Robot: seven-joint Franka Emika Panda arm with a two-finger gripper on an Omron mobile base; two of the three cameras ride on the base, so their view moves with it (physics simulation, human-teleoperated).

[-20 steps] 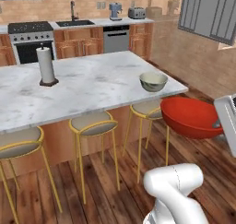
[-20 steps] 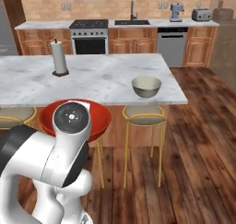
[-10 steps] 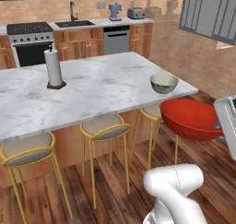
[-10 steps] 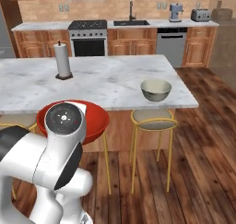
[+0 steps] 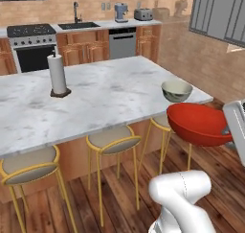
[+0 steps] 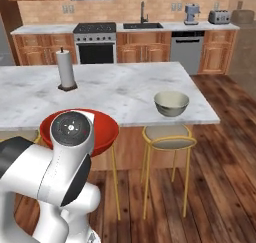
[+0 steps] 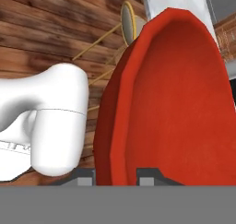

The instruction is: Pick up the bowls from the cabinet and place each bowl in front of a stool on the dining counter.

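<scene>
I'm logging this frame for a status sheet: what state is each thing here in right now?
Red bowl: gripped by its rim, held in the air off the counter's edge, above the stools.
Gripper: shut on the red bowl's rim.
Grey-green bowl: upright on the dining counter, near its corner, in front of a stool.
Paper towel roll: standing upright on the counter.

No readable text, label, brand, number or sign appears on anything in these views
</scene>
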